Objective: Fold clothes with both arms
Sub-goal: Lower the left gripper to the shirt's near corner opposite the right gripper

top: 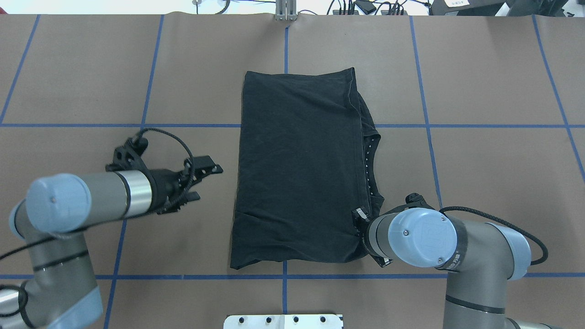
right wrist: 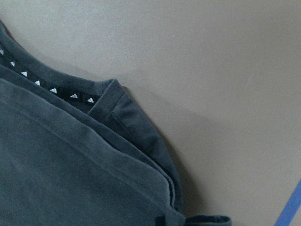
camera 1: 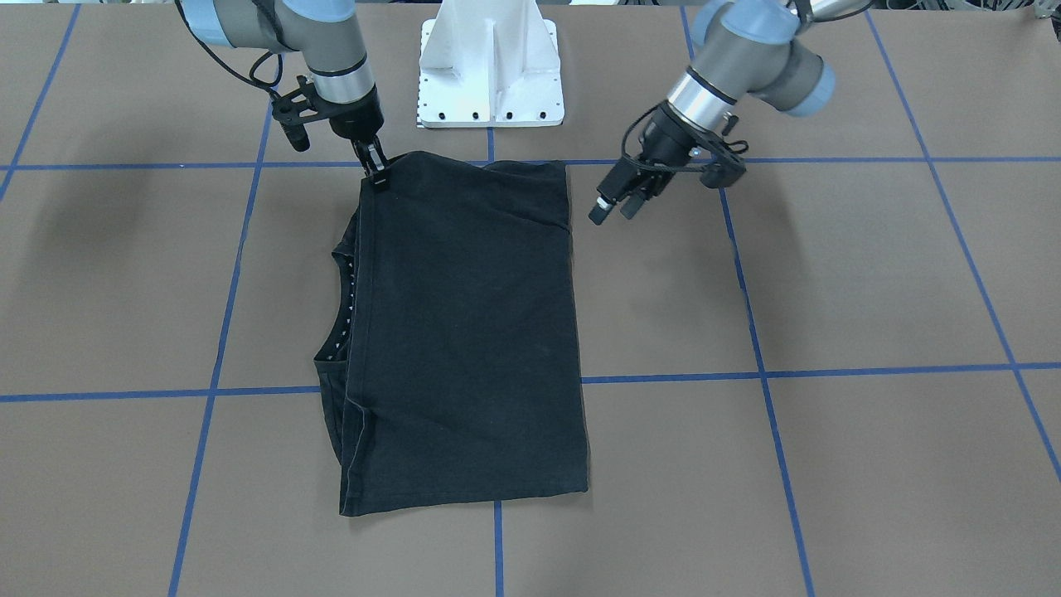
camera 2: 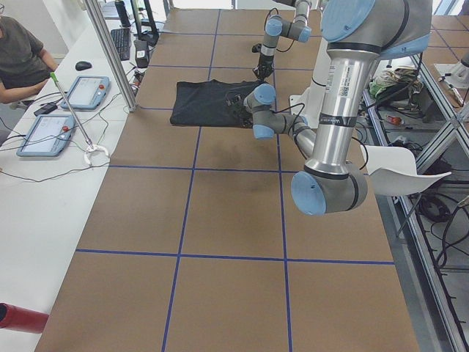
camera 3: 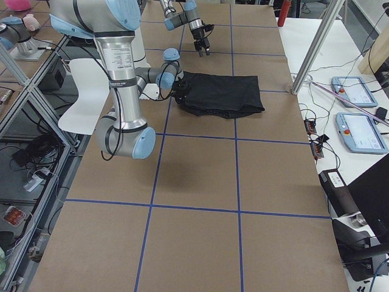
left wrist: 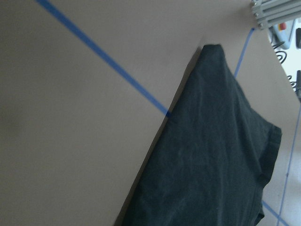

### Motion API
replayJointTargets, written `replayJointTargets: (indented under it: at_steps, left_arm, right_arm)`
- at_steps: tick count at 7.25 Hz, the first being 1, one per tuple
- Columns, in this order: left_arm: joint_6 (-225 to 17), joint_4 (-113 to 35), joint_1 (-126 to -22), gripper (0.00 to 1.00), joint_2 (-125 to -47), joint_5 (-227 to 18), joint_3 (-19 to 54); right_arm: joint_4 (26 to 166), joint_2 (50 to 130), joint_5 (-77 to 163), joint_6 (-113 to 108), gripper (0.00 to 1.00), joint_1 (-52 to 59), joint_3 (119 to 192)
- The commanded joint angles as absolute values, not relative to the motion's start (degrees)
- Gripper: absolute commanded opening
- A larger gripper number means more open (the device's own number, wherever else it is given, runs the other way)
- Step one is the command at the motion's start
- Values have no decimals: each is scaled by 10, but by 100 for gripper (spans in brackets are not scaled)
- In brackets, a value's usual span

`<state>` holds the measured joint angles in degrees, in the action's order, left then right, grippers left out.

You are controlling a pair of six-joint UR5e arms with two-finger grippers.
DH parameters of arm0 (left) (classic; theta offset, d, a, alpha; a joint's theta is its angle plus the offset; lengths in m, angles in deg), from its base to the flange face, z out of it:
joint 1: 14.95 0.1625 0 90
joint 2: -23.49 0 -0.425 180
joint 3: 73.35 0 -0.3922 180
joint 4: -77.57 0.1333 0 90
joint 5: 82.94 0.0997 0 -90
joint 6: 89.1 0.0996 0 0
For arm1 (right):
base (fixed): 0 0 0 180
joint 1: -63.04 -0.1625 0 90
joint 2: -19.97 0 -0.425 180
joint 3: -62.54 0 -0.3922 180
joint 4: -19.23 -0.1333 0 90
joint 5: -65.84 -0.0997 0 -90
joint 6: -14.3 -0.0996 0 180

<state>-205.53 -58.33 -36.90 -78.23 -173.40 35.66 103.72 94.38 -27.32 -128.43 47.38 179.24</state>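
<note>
The black T-shirt (camera 1: 464, 332) (top: 297, 169) lies folded into a tall rectangle at mid-table, and small logos show inside the collar. Its collar (top: 371, 151) (right wrist: 51, 89), with small white triangles, peeks out along the edge on my right arm's side. My right gripper (camera 1: 377, 178) (top: 358, 214) is shut on the folded shirt's near corner on that side. My left gripper (camera 1: 613, 211) (top: 203, 180) hovers open with nothing in it, a short way off the shirt's other long edge. The left wrist view looks along that edge of the shirt (left wrist: 211, 165).
The white pedestal (camera 1: 491, 66) stands at the robot's side of the brown table, just behind the shirt. Blue tape lines (top: 146, 91) grid the surface. In the exterior left view a person (camera 2: 18, 62) sits at a side bench with tablets (camera 2: 45, 134).
</note>
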Motion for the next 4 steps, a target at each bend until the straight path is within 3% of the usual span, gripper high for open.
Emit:
replayJointTargets:
  at_steps: [1, 4]
  left_arm:
    - [-2110, -560, -260, 98, -775, -1653, 369]
    - [-2119, -557, -230, 94, -774, -1648, 360]
  right_arm:
    - [1037, 944, -277, -1284, 0, 473, 1793]
    - [1037, 943, -277, -1283, 0, 474, 1793]
